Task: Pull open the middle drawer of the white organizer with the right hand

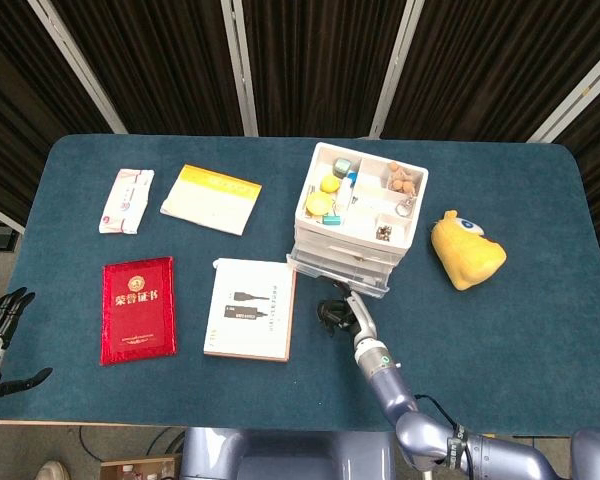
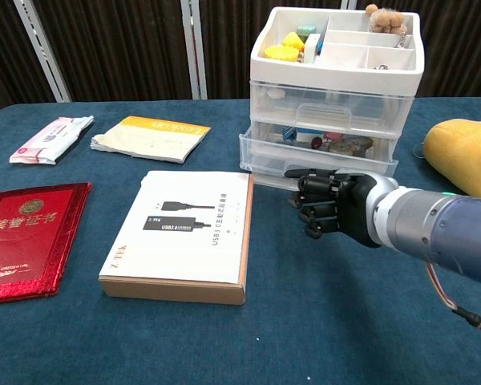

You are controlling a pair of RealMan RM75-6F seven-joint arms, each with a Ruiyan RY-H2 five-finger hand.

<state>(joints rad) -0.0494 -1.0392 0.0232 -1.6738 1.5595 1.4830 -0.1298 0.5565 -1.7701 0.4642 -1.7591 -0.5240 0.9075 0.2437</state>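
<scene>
The white organizer (image 1: 358,210) (image 2: 337,76) stands at the table's middle right, its top tray filled with small items. Its middle drawer (image 1: 336,272) (image 2: 313,159) is slid partly out toward me, and small things show inside it. My right hand (image 1: 337,309) (image 2: 333,207) is directly in front of that drawer with its fingers curled, the topmost hooked against the drawer's front. The drawers above and below it are in. My left hand (image 1: 0,318) hangs off the table's near left corner, fingers spread and holding nothing.
A white boxed cable (image 2: 184,233) lies just left of my right hand. A red booklet (image 2: 28,237), a yellow book (image 2: 148,136) and a tissue pack (image 2: 52,136) lie further left. A yellow plush toy (image 2: 461,148) sits right of the organizer.
</scene>
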